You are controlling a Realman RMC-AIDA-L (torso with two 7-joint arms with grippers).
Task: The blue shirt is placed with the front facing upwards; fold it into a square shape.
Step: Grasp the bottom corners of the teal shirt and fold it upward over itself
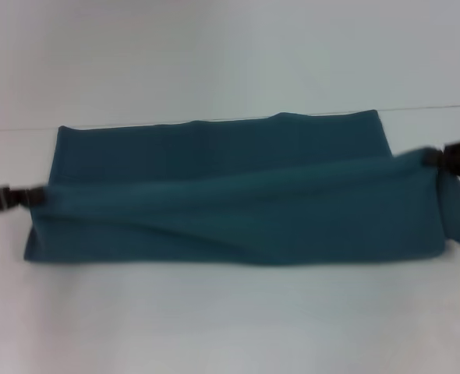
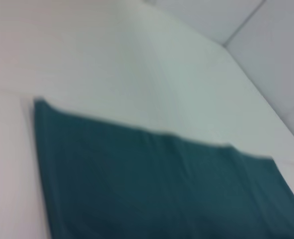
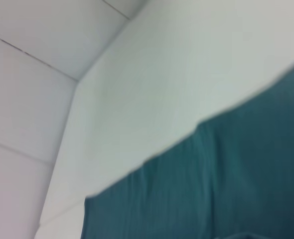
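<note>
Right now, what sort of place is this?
Probably a robot test bench for cloth folding: a plain white table, only the blue shirt on it, the left hand and right hand gripping its ends.

Both wrist views were blurred, and each cut the shirt off at its edge. In the head view the left gripper and right gripper ran off the sides, their fingertips buried in cloth.

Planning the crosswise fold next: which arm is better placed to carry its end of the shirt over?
Probably neither: the right gripper holds its end of the blue shirt raised, cloth draping below. The left gripper does too.
</note>
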